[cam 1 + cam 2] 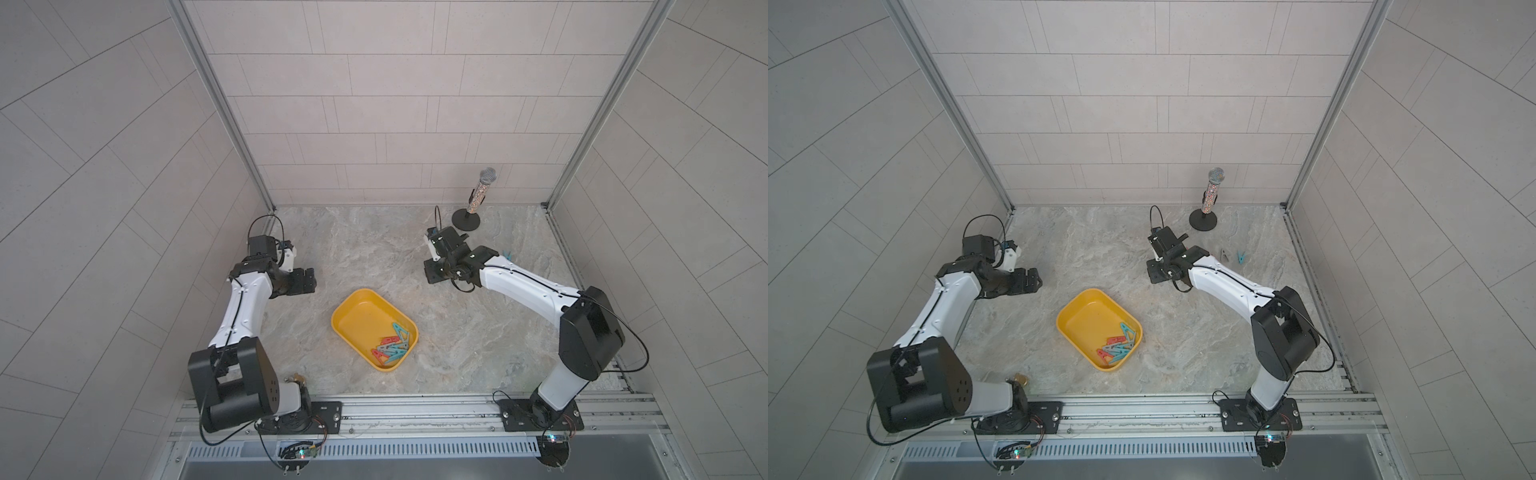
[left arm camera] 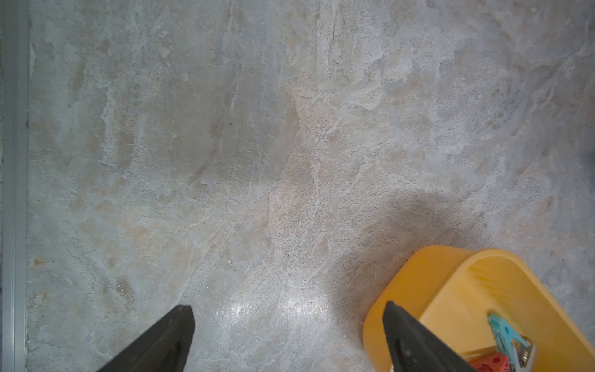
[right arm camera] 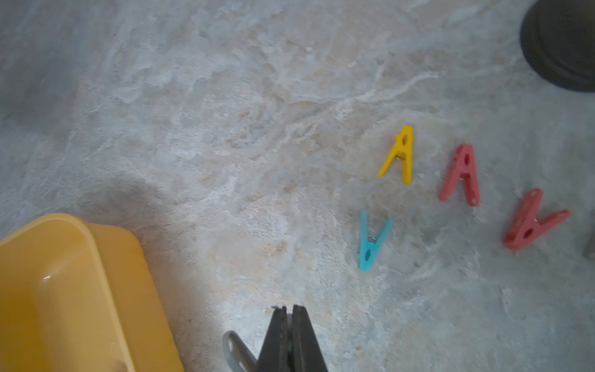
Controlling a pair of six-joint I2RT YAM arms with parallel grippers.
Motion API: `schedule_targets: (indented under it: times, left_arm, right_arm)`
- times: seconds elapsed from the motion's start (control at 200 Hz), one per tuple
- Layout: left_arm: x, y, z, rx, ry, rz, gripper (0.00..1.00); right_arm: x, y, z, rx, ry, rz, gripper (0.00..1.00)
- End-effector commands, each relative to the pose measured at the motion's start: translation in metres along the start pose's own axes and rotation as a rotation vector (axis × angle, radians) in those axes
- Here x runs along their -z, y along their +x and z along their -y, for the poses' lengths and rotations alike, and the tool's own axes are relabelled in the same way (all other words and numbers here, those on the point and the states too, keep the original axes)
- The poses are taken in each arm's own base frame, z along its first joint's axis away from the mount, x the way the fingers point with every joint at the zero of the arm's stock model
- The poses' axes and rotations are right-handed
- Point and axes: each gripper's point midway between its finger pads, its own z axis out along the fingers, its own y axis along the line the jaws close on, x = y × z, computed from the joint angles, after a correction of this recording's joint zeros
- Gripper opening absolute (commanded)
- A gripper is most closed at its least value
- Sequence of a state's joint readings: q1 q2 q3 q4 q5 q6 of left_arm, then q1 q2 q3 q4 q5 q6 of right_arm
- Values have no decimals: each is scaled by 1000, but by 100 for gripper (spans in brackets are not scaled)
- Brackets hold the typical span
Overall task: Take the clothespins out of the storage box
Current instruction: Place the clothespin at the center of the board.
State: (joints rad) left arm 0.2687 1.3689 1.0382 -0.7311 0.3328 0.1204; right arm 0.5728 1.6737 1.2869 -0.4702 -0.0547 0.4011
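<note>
Lying angled near the middle of the table [image 1: 374, 249], one yellow box [image 1: 357, 316] is seen in both top views. A heap of pegs [image 1: 392, 347] is gathered in its near right corner; teal, red and grey ones overlap, so no exact count can be given, though roughly eight are made out. Four more are counted flat on the table in the right wrist view, each apart from the rest: one yellow peg [image 3: 399, 154], two red pegs [image 3: 462, 175] and one teal peg [image 3: 372, 241]. In a top view one loose grey peg [image 1: 1225, 254] and, just beside it, a further teal peg [image 1: 1241, 257] are seen past the right arm, near the one microphone [image 1: 1210, 191] on its round black stand [image 3: 560, 42]. The right gripper [image 3: 288, 309] is closed tight above the table beside the box, and one grey peg [image 3: 248, 356] is pinched between its fingers. The left gripper [image 2: 286, 307] is spread to its widest and nothing is held in it; it is hung over bare table near the box's far left corner.
</note>
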Motion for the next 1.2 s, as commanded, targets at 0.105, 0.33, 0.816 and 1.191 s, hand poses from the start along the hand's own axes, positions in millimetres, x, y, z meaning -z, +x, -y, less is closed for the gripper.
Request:
schedule_targets:
  times: [0.105, 0.33, 0.816, 1.191]
  left_arm:
    - [4, -6, -3, 7, -6, 14, 100]
    - [4, -5, -2, 7, -5, 13, 100]
    - [5, -6, -3, 7, -7, 15, 100]
    - [4, -5, -3, 7, -6, 12, 100]
  right_arm:
    - [0, 11, 48, -153, 116, -3, 0]
    - [-16, 28, 84, -245, 204, -56, 0]
    - [-57, 29, 122, -317, 353, -113, 0]
    - [-80, 32, 137, -345, 430, -140, 0]
